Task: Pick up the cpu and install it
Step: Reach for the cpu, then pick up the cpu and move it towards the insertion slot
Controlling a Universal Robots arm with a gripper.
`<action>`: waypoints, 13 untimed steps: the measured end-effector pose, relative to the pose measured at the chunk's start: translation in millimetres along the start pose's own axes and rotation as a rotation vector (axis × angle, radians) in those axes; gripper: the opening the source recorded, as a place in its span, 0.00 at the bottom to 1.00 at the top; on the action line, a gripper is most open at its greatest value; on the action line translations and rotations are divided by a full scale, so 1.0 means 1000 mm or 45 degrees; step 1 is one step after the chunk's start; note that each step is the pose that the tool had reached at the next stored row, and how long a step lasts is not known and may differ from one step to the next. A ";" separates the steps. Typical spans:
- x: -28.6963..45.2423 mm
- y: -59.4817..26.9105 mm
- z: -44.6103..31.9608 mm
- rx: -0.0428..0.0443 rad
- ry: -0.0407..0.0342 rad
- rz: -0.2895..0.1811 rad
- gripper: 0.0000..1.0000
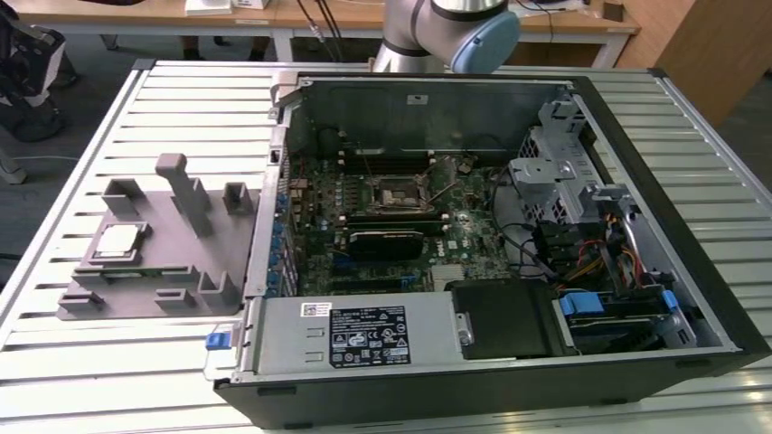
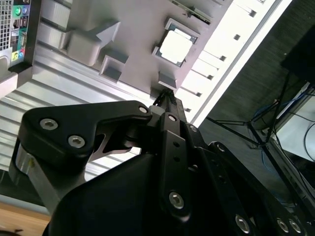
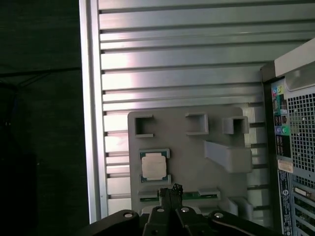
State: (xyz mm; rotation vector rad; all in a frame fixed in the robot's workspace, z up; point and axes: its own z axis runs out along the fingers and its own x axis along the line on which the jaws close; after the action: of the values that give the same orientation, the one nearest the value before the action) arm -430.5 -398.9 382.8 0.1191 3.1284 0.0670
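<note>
While the fingers are hanging pressed together and gripping nothing, well above the fixture, the cpu is lying flat in a square recess of that fixture.

Edges and room: the fixture is sitting on the slatted bench, with bare slats running out from it toward the bench edge. The cpu's top is lying open to the space above.

Surroundings: an open computer case is standing just beside the fixture. Its motherboard socket is sitting well apart from the fixture, down between the case walls. Upright posts and brackets are rising from the fixture around the recess, the tallest between the cpu and the case. A thin green strip is lying in a fixture slot just beside the cpu.

Materials: the cpu is showing a silvery-white square top with a darker rim. The fixture is appearing as matt grey plastic, blocky. The bench is showing ribbed bright metal. The fingers are showing black, bolted and tapering to a narrow tip.
</note>
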 end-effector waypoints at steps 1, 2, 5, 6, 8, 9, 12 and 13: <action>0.0024 -0.0002 0.0002 0.000 -0.0001 0.000 0.11; 0.0047 -0.0004 0.0002 0.000 0.0001 0.000 0.11; 0.0119 -0.0009 0.0005 0.000 0.0003 0.000 0.11; 0.0141 -0.0011 0.0007 0.000 0.0002 0.000 0.11; 0.0179 -0.0014 0.0010 0.000 0.0002 0.000 0.11; 0.0197 -0.0016 0.0011 0.000 0.0002 0.000 0.11; 0.0236 -0.0019 0.0013 0.000 0.0005 0.000 0.11; 0.0240 -0.0019 0.0014 0.000 0.0003 0.000 0.11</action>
State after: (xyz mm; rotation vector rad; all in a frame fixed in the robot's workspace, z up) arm -454.6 -399.0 381.1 0.1191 3.1286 0.0671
